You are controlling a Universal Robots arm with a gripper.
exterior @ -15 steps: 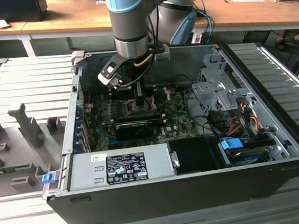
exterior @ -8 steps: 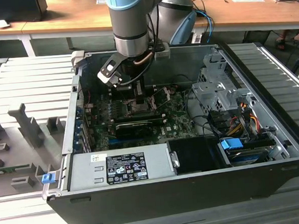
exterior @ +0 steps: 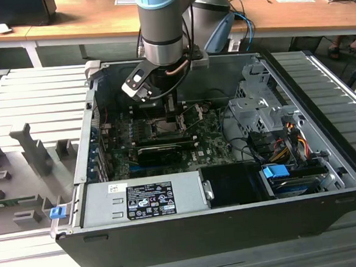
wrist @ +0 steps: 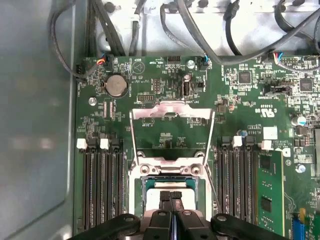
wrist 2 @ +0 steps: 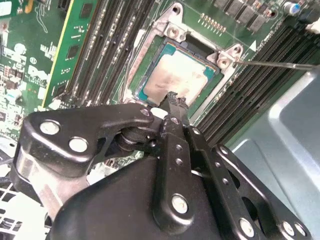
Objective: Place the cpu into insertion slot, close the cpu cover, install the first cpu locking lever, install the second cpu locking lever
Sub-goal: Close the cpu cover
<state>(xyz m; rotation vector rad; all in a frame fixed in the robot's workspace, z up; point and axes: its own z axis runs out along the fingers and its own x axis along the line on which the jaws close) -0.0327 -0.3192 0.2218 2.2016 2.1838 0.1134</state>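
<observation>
Here, within the open computer case (exterior: 234, 233), shows the gripper (wrist: 172, 194) lowered over the green motherboard (wrist: 240, 100), its fingers (wrist: 166, 202) pressed together tip to tip, clamping nothing visible. Note the cpu (wrist 2: 177, 75) lying flat, pale face up, inside the insertion slot (wrist 2: 145, 57), directly under those closed tips; cannot tell from either wrist view whether touching the chip or hovering just above. Note also the cpu cover (wrist: 170, 111) swung up and back on its hinge, lifted off the socket, framing bare board through its window. Suggests, as a judgement, a chip already placed, a frame not yet shut and levers not yet locked; see the thin lever rod (wrist 2: 275, 64) standing free beside the socket in the second wrist view.

Hazards, judged from this pose. By pressing down with narrow tips, risks scratching the metal face, or tilting a chip not fully seated and bending the contacts beneath. By dragging sideways, risks nudging the chip out of register with the socket rim. By pushing the hinged frame with closed tips, risks slipping off its thin edge and striking the memory slots (wrist: 100, 185) flanking the socket. By shutting the frame over a skewed chip, risks jamming. By snagging the springy rod, risks flicking it against the board.
</observation>
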